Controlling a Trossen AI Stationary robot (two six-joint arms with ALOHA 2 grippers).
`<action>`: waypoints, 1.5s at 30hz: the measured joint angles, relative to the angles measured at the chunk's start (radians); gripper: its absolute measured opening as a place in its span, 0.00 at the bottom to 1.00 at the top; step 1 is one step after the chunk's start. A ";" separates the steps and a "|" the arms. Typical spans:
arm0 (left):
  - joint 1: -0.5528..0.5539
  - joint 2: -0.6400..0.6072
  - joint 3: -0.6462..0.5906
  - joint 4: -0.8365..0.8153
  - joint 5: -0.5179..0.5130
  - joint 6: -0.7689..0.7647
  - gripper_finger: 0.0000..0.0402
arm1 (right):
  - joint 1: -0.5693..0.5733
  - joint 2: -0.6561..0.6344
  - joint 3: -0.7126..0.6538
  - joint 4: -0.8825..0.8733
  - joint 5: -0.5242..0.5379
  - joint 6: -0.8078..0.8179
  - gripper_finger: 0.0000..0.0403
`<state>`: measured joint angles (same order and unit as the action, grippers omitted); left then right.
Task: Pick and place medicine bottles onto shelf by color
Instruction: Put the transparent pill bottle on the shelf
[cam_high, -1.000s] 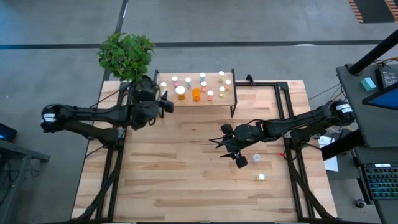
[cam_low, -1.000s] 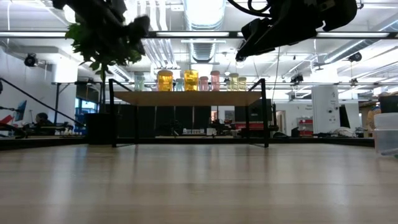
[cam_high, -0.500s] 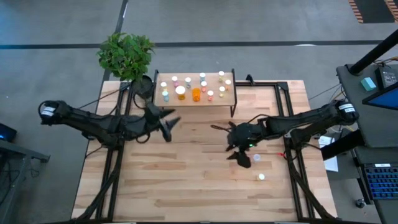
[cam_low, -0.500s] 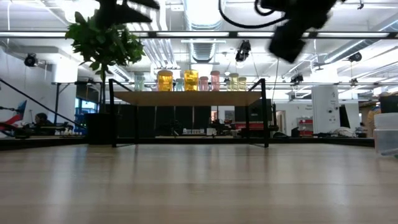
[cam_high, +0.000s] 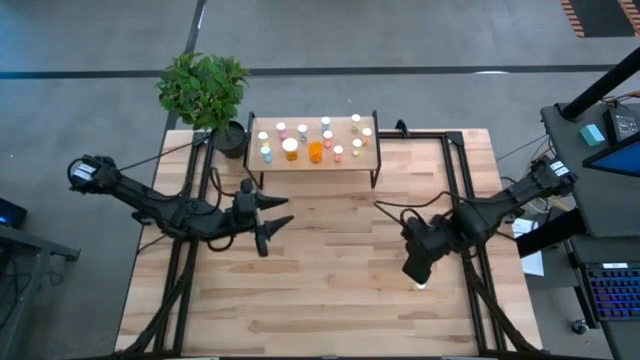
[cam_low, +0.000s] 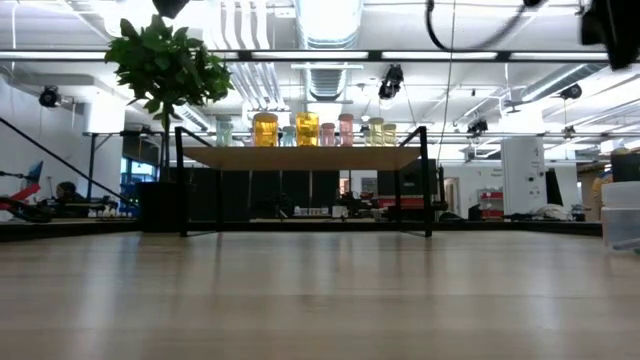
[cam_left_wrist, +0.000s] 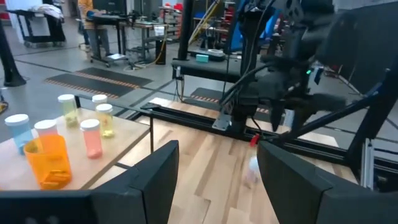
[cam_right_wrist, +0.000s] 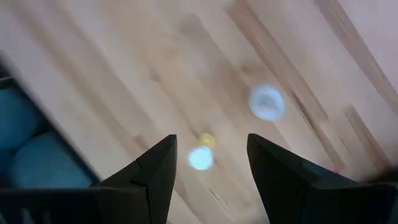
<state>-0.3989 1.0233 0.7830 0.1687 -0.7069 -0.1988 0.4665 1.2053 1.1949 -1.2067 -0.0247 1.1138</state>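
Observation:
The shelf stands at the table's far edge with several small bottles on its top, among them an orange one. It also shows in the low view. Two bottles stand on the table at the right: a white-capped one and a pale one, of which the high view shows only the first. My right gripper is open and points down above them, touching nothing. My left gripper is open and empty above the table's left middle, in front of the shelf.
A potted plant stands at the far left corner beside the shelf. Black frame rails run along the table's right and left sides. Bare wood lies between the two arms and toward the near edge.
My left gripper has drawn back from the shelf's left end toward the table's near edge. My right gripper has gone from the table's middle toward the right edge and somewhat nearer, tipping to point down over the two bottles on the table.

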 joint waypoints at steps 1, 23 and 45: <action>-0.004 0.000 0.000 0.000 0.000 0.002 0.50 | 0.011 0.000 -0.020 -0.003 0.008 0.038 0.46; -0.011 -0.003 -0.001 0.011 -0.007 0.061 0.50 | 0.002 0.006 -0.394 0.260 0.091 0.252 0.65; -0.011 -0.005 -0.004 0.006 -0.008 0.085 0.50 | 0.002 0.009 -0.345 0.298 0.078 0.206 0.19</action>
<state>-0.4103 1.0183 0.7792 0.1752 -0.7148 -0.1133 0.4686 1.2140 0.8497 -0.9083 0.0531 1.3198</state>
